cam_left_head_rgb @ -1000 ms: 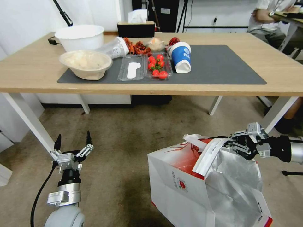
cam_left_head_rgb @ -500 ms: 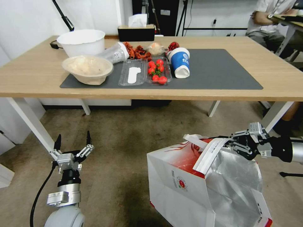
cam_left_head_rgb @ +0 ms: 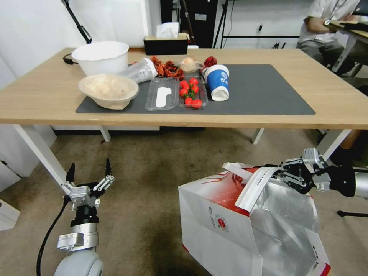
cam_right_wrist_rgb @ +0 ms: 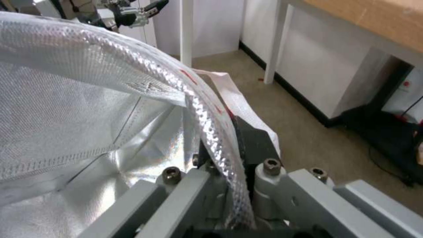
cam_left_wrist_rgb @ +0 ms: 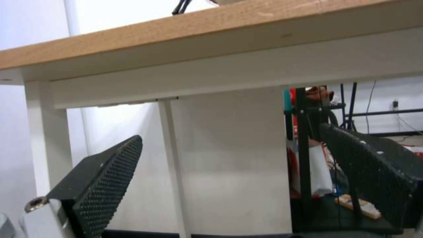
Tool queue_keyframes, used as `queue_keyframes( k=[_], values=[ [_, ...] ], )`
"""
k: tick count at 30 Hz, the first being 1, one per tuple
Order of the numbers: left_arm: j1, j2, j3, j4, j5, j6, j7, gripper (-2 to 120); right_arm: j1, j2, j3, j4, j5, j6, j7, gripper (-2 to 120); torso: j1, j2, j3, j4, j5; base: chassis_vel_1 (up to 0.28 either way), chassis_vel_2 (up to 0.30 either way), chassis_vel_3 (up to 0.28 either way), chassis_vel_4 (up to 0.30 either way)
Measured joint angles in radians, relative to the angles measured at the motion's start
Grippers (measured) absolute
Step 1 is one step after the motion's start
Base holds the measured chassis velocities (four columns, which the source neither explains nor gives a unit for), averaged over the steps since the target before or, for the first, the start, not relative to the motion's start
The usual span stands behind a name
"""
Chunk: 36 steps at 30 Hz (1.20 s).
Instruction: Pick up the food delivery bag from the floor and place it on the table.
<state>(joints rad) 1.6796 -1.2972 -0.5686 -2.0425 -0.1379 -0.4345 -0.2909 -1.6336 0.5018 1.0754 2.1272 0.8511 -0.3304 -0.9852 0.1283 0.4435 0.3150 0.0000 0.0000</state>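
The right gripper point(cam_left_head_rgb: 281, 176) pinches a white strap of the food delivery bag point(cam_left_head_rgb: 230, 222) before the table point(cam_left_head_rgb: 268, 115); the left gripper point(cam_left_head_rgb: 89, 172) hangs spread, well apart from the bag.

Office: carpet point(cam_left_head_rgb: 153, 165), desks point(cam_left_head_rgb: 337, 103), tripods point(cam_left_head_rgb: 76, 23).

White, red-edged food delivery bag point(cam_left_head_rgb: 226, 222) hangs open in front of the table point(cam_left_head_rgb: 337, 96).

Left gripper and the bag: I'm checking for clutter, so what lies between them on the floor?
In the head view, only bare carpeted floor lies between the open left gripper and the food delivery bag; nothing stands there.
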Motion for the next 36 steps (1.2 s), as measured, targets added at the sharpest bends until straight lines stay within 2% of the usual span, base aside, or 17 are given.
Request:
queue_keyframes(
  k=[36],
  values=[
    [0.004,0.003,-0.002,-0.003,0.0,0.0,-0.005,100,0.002,-0.001,0.004,0.009,0.012,0.0,0.011,0,0.054,0.145,0.091,-0.0001,0.0,0.0,0.0,0.0,0.0]
  ],
)
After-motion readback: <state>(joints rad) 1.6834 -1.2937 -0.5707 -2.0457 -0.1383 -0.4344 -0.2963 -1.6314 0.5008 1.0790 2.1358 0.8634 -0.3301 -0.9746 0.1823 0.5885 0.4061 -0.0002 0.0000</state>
